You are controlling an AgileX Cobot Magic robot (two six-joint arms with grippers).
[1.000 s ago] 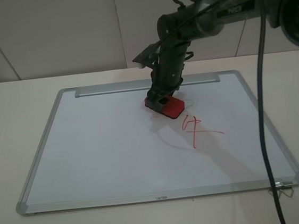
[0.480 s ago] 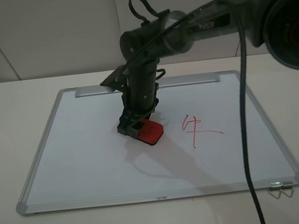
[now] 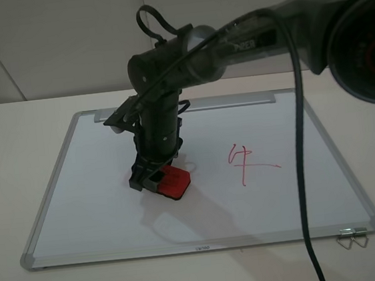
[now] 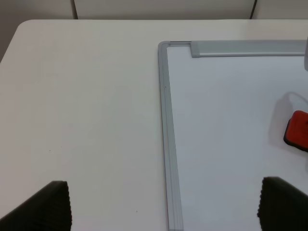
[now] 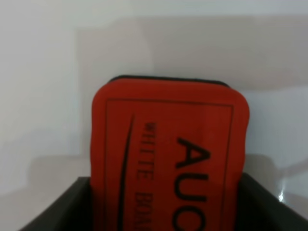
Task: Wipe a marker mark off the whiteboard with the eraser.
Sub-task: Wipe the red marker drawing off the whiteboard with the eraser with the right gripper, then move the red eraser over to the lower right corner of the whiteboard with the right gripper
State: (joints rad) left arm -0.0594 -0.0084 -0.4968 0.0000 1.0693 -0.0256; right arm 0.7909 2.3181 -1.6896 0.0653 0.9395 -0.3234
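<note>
My right gripper (image 3: 152,178) pinches the eraser (image 3: 174,182) by its short end. In the wrist view my dark fingers (image 5: 62,207) close on both sides of the red block, with the printed lettering facing up. The eraser sits on the whiteboard (image 3: 99,190), toward 8 o'clock from the board's middle in the high view. Its dark underside seems to lie flat on the white surface, though my wrist hides the near edge and I cannot be sure. My arm comes in from about 2 o'clock and bends down steeply over the board.

At 3 o'clock of the eraser, well apart from it, is a red scrawl with a long horizontal tail (image 3: 247,163). The metal tray strip (image 3: 237,100) runs along the board's 12 o'clock edge. A wire clip (image 3: 353,236) is clamped on the board's near edge by the 5 o'clock corner.

My left gripper (image 4: 168,207) is spread wide and holds nothing. It hangs clear of the board and looks across toward its side frame.
</note>
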